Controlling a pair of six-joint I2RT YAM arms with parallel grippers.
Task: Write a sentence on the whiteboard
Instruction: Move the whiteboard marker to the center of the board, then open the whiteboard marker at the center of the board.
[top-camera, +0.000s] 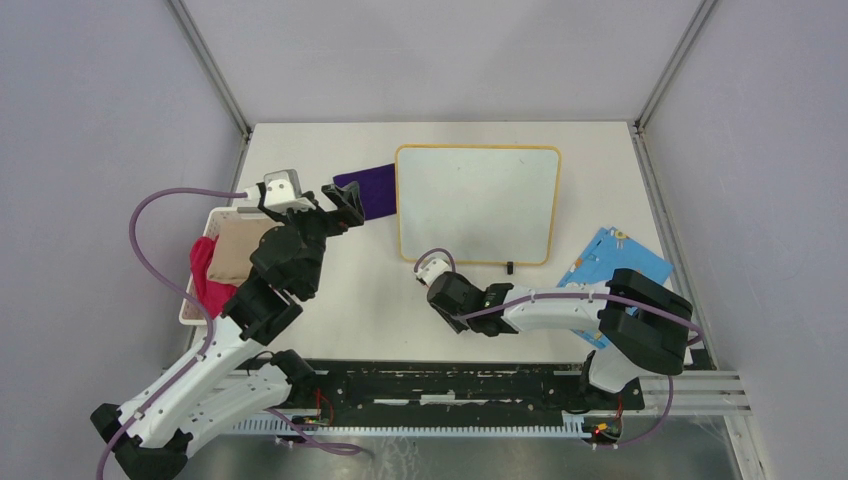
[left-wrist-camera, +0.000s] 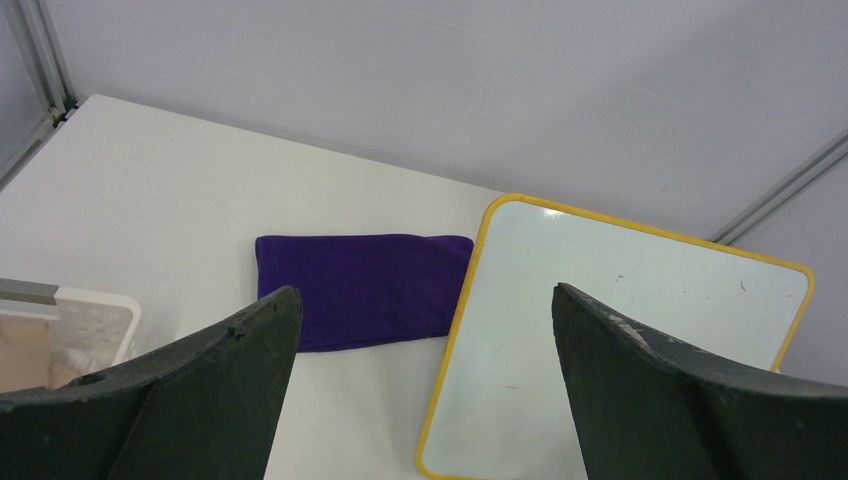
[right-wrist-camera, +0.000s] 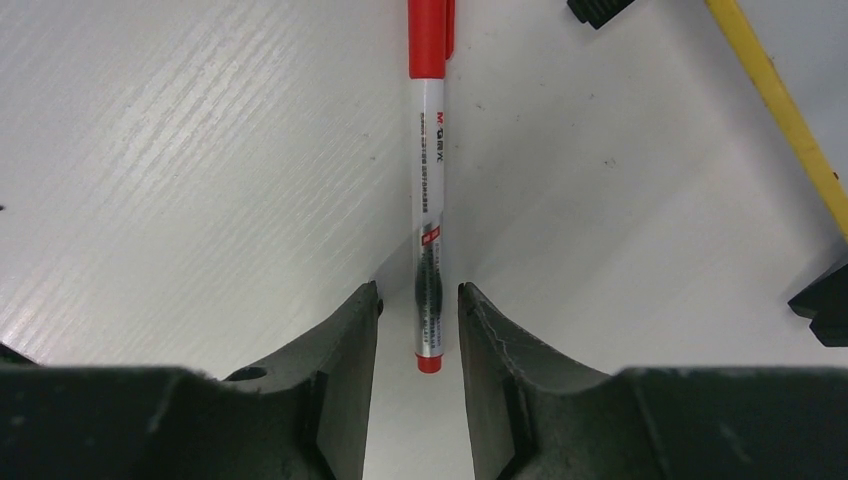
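– Two grippers. Which one is doing the step? Quick.
– Right gripper. Its jaws are standing partly apart, straddling the tail end of the red marker. A gap is showing left of the barrel and a narrower one on the right, so nothing is being pinched. The marker is lying flat.
– Axis?
– The barrel is running straight out from the claw, in line with the fingers, with the red cap at the far end. My guess: squeezing square across the barrel is coming next, and the cap is needing removal before any ink.
– Whiteboard?
– The whiteboard is lying flat toward the far edge of the table, about midway along it, just beyond and right of the claw. Its yellow frame is cutting across the top right of the right wrist view, with black feet beside it. The board is showing blank, with no sentence on it.
– Left?
– Left gripper is hanging spread wide, gripping nothing, over the purple cloth, which is touching the board's left side. The right arm is sitting much nearer the marker.
– Rest?
– A white basket of beige and pink cloths is sitting at the left edge, and a blue patterned sheet near the right edge. The tabletop is looking matte white, and grey walls are closing in three sides.
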